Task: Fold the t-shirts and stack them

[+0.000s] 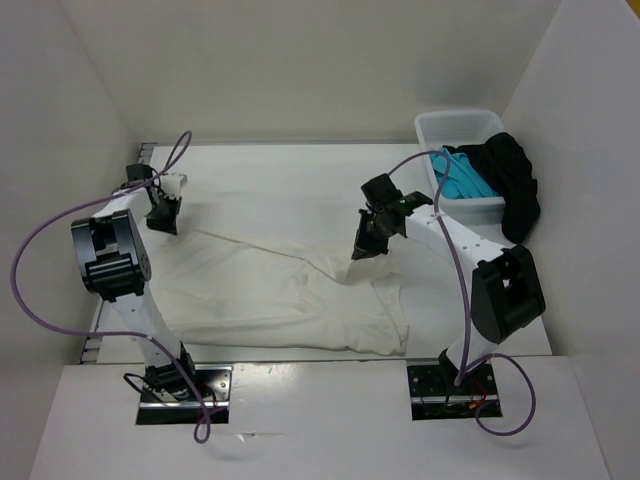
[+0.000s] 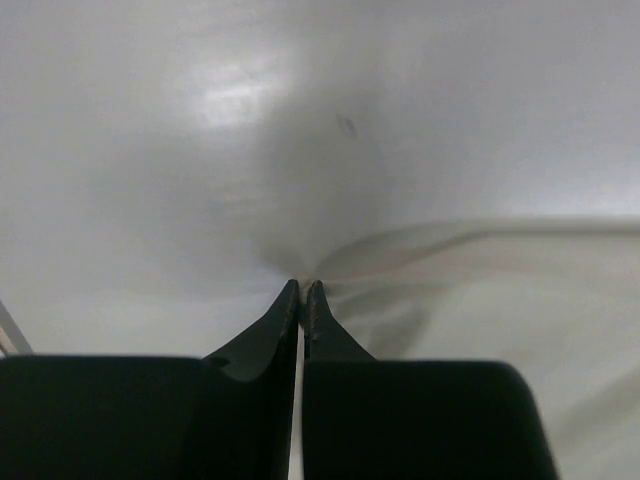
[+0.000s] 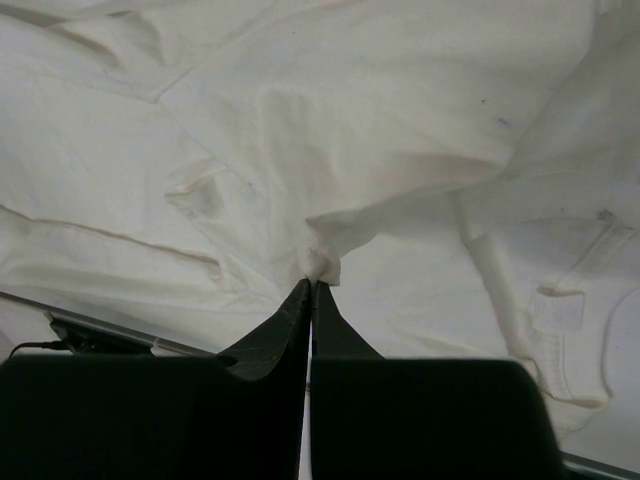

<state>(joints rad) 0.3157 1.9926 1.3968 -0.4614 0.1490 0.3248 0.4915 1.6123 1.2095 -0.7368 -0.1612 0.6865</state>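
Observation:
The cream-white t-shirt lies spread and wrinkled across the middle of the table. My left gripper is at its far left corner. In the left wrist view the left gripper is shut, and the cream cloth gathers into folds that run right into the tips. My right gripper is over the shirt's right part, and its jaws are shut on a small pinched tuft of the cream shirt. The turquoise t-shirt and the black t-shirt sit at the back right.
A white plastic basket stands in the back right corner. It holds the turquoise shirt, and the black one drapes over its right rim. White walls close in the table on three sides. Purple cables loop from both arms.

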